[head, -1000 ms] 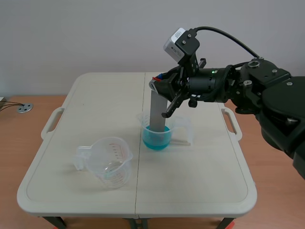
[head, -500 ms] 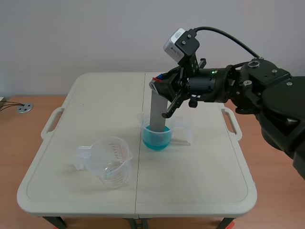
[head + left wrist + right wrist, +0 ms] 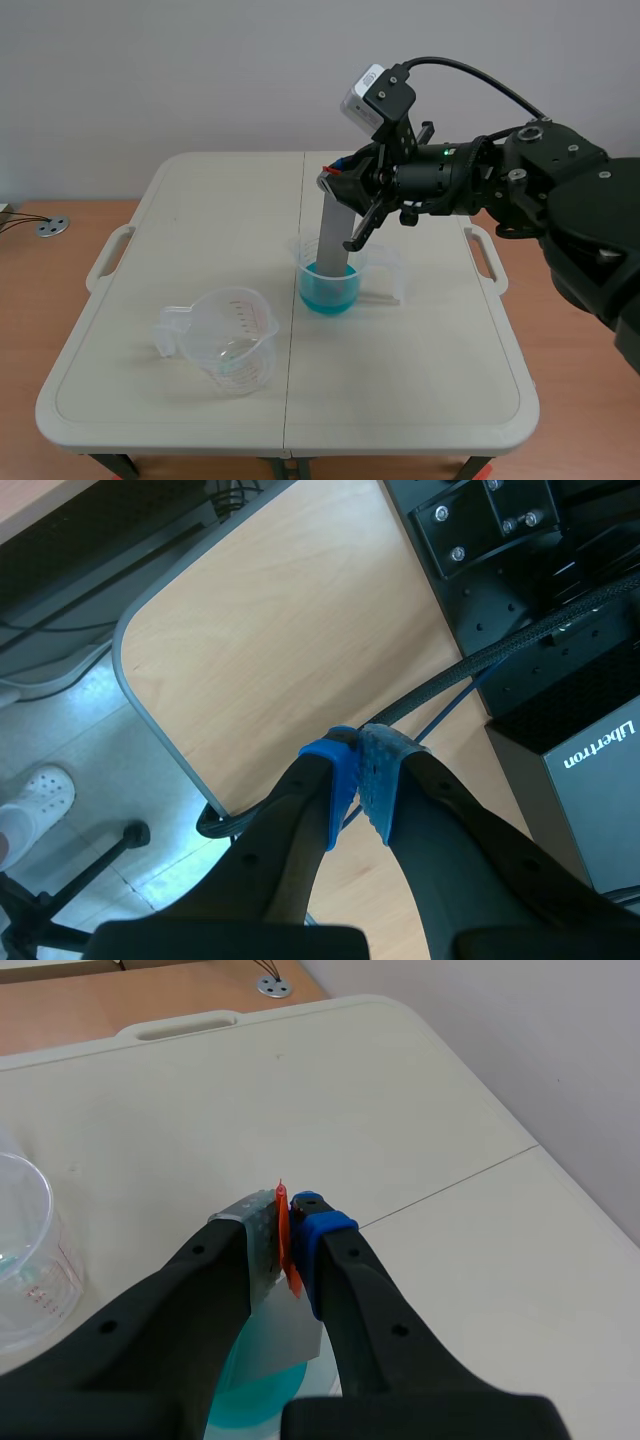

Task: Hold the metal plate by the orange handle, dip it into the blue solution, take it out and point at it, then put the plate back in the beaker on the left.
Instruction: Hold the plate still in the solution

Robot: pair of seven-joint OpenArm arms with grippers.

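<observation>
A grey metal plate (image 3: 335, 235) stands tilted with its lower end in the blue solution of a clear beaker (image 3: 329, 285) at the table's middle. My right gripper (image 3: 337, 177) is shut on the plate's orange handle (image 3: 283, 1235) above that beaker; under the fingers the plate (image 3: 280, 1335) runs down into the blue liquid (image 3: 255, 1415). An empty clear beaker (image 3: 233, 340) with red marks stands at the front left, and its rim (image 3: 25, 1250) shows beside the right gripper. My left gripper (image 3: 358, 785) is shut on nothing, away from the table above a wooden desk.
The folding table (image 3: 180, 220) has handles at both ends. A black box and cables (image 3: 540, 630) lie near the left gripper. A shoe (image 3: 35, 805) shows on the floor beside the desk.
The right gripper has shifted slightly down, tilting the plate a little in the blue beaker. The empty beaker has not moved.
</observation>
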